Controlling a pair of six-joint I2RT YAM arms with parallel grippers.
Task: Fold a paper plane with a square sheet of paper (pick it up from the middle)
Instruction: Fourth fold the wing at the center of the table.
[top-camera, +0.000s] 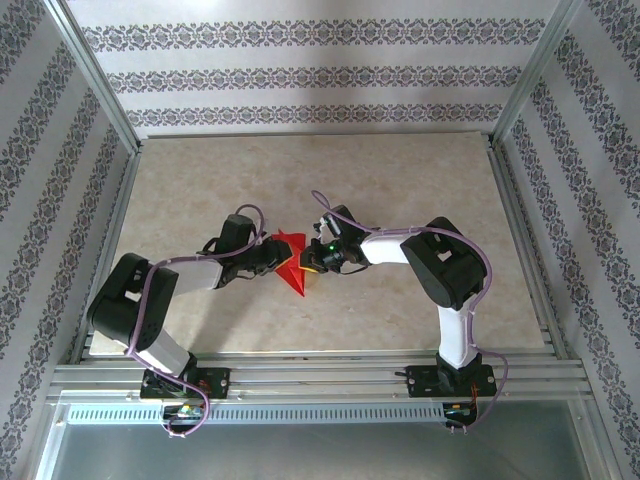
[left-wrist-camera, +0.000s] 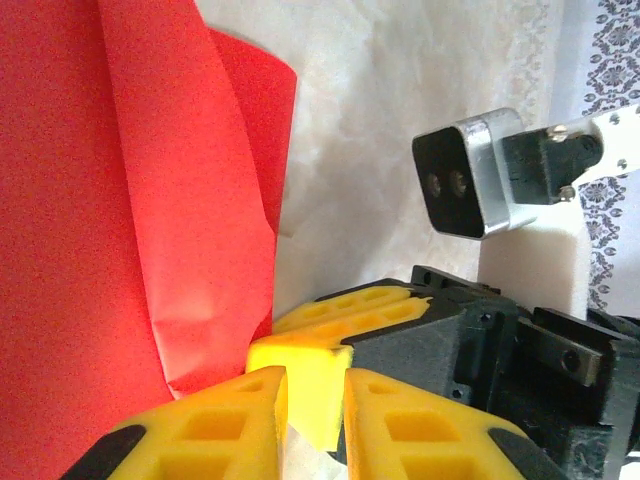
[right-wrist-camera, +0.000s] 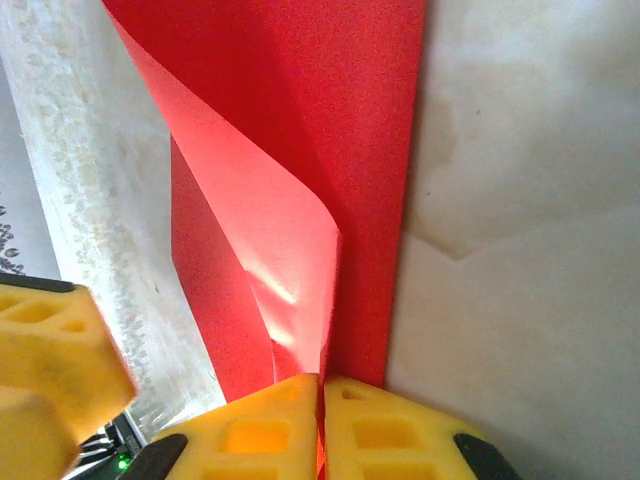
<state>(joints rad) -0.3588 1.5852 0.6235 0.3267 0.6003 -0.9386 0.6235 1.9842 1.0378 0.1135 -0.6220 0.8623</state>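
Bolted at the bottom edge of the overhead view, closest to the lens, the left arm (top-camera: 150, 300) and the right arm (top-camera: 445, 265) both bend inward and meet near the middle of the frame. Beneath them the pale marbled bench (top-camera: 400, 180) spreads out to the patterned walls (top-camera: 300, 70).

Between the two wrists, just left of and below the frame's centre, sits the red sheet of paper (top-camera: 291, 268). It is partly folded, and its lower end tapers to a point toward the bottom of the frame. In the right wrist view it fills the upper middle, one layer curling over another with a soft crease at the bend.

The right pincer (right-wrist-camera: 321, 385) is clenched on the sheet's lower edge at the bottom centre of that view. Its yellow fingers (right-wrist-camera: 260, 425) are pressed together with a sliver of red between them.

The left pincer (left-wrist-camera: 315, 390) sits at the bottom of its own view, released, its fingers a little apart. The sheet rises along the left half of that frame, just beside the left-hand finger. One yellow finger of the right pincer lies just above the gap. A small silver and black camera (left-wrist-camera: 470, 175) shows at the upper right.
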